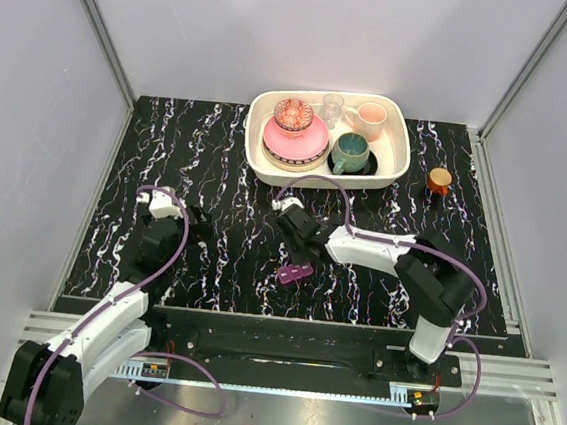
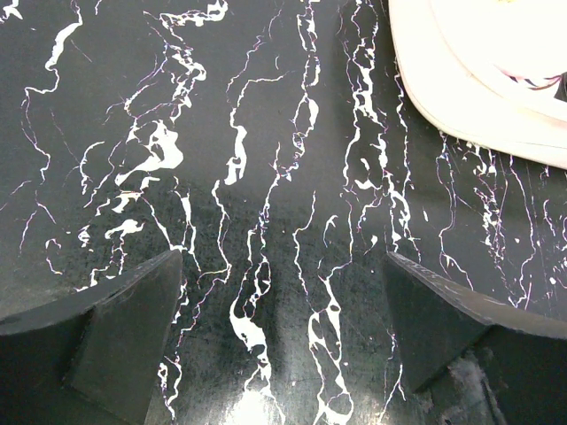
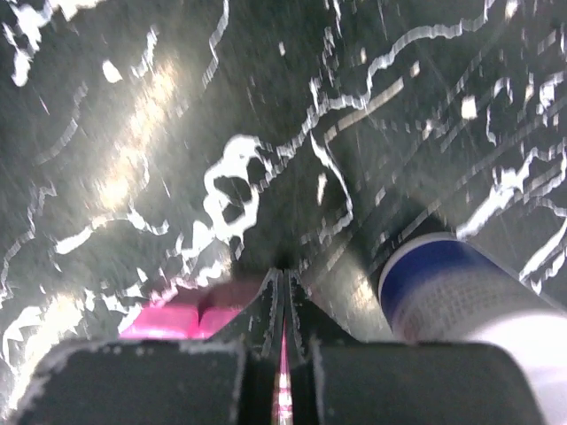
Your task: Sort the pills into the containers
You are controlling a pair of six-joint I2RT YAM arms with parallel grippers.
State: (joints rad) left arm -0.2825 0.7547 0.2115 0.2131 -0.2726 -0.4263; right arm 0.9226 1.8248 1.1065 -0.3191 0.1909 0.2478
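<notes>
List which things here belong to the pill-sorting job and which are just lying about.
Job:
small magenta-purple rectangular plastic pill box
white bottle with a blue band, probably the pills' source
No pills show.

Lying about:
big cream rectangular tray of crockery
small brown jar with an orange lid

black white-veined tabletop (image 1: 218, 166), pale grey walls (image 1: 281, 31), aluminium rails (image 1: 100, 34)

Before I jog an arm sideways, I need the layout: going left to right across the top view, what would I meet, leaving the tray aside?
Left gripper, jaws open → magenta pill box → brown orange-lidded jar.
</notes>
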